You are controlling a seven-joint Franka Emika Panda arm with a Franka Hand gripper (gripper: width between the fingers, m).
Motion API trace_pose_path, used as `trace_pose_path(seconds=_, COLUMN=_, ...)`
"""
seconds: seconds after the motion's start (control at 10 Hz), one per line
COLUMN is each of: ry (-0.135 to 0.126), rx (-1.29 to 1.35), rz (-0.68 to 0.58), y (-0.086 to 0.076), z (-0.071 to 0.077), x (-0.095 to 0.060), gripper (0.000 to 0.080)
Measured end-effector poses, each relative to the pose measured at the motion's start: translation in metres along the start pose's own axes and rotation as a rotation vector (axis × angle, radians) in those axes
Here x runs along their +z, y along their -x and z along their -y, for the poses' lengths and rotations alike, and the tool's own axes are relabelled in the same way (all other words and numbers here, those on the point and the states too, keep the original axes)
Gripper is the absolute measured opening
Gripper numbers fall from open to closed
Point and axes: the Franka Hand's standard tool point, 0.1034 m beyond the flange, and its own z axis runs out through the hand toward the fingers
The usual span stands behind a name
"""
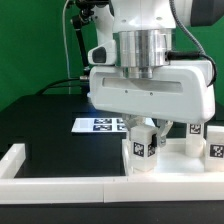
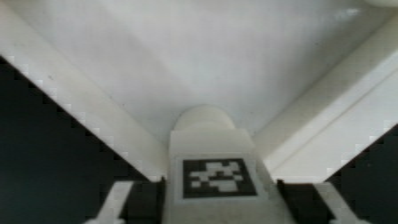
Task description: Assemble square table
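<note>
Exterior view: gripper (image 1: 146,132) low in the centre-right of the frame, under the big white wrist housing, fingers pointing down. Between the fingertips, a small white leg (image 1: 139,148) with a black-and-white tag on its face, standing upright at lower centre. Fingers closed against the leg's sides, gripping it near the top. Below and right of it, the tabletop (image 1: 170,162), a white tray with a raised rim, lying along the lower right of the frame. Whether the leg's foot touches the tabletop or hangs just above it: cannot tell. Two more legs at the far right, one (image 1: 195,129) partly hidden behind the gripper housing, another (image 1: 215,149) at the frame's right edge, both upright and tagged. Marker board (image 1: 99,124) flat on the black table at centre, just left of the gripper. Low white wall bar (image 1: 20,164) across the lower left.

Wrist view: held leg (image 2: 219,170) at lower centre, tag facing the camera, rounded foot above it in the picture. Fingers (image 2: 114,205) pale and blurred on either side at the bottom corners. White tabletop (image 2: 214,60) filling the upper middle, black table at both sides.
</note>
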Motion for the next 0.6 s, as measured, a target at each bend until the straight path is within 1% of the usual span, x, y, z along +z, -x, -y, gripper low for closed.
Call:
trace_pose_path(seconds=0.2, ry=-0.008, rx=0.398, rz=0.011, y=0.0014, z=0.0011, x=0.0022, gripper=0.0293)
trace_pose_path(seconds=0.4, ry=-0.053, rx=0.72, rz=0.048, y=0.0008, z=0.0063, x=0.0032, gripper=0.0294)
trace_pose_path(seconds=0.5, ry=-0.104, rx=0.903, rz=0.058, y=-0.0005, z=0.0061, x=0.0034, gripper=0.0294)
trace_pose_path(seconds=0.6, ry=-0.103, rx=0.925, rz=0.059, y=-0.0005, z=0.0062, x=0.0036, gripper=0.0294)
